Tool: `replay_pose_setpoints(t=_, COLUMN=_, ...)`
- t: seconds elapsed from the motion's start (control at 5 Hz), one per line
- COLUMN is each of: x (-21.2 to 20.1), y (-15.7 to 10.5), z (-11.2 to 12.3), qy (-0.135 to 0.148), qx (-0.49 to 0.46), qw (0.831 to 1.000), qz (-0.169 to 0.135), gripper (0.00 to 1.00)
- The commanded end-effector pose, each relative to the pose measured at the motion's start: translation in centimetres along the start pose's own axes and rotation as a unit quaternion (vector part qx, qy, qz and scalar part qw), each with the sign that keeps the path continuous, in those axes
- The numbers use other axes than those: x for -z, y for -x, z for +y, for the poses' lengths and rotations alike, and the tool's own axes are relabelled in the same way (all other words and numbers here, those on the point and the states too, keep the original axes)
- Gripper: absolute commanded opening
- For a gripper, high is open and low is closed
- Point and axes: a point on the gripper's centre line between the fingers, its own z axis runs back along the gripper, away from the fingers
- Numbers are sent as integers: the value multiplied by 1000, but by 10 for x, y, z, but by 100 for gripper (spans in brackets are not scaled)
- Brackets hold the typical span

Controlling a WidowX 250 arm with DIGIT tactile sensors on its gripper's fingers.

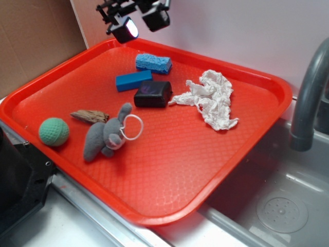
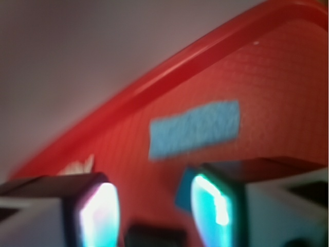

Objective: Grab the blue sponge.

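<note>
- The red tray (image 1: 247,170) below me sits on the counter (image 1: 77,231), its near right corner reaching over the sink (image 1: 280,206).
- The blue sponge (image 1: 153,63) lies near the tray's far rim.
- Just in front of it lies a smooth blue block (image 1: 133,81), and next to that a black box (image 1: 152,94).
- A crumpled white tissue (image 1: 209,98) sits right of the box.
- A grey plush bunny (image 1: 106,135) with a white ring lies mid-tray, touching a piece of wood (image 1: 89,117).
- A green ball (image 1: 54,131) rests near the left rim.
</note>
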Motion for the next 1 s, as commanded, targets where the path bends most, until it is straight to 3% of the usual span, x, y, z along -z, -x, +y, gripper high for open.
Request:
replay_pose_setpoints(t=0.0, x=14, y=-24, z=14, qy=-71, qx=-223, qw=965, qz=-121, gripper=100)
replay_pose_setpoints(t=0.2, x=24, y=-26, z=25, qy=-102, qx=-234, qw=960, qz=-117, gripper=100)
replay_pose_setpoints(t=0.4, x=44, y=-23, z=21, qy=-135, qx=-214, qw=963, qz=-97, gripper=100)
replay_pose_setpoints(t=0.6, x=57, y=-20, z=16, qy=-155, qx=-195, qw=965, qz=-78, gripper=77)
replay_pose_setpoints(t=0.8, x=58, y=-19, z=12, qy=-170, qx=-147, qw=974, qz=-11, gripper=0)
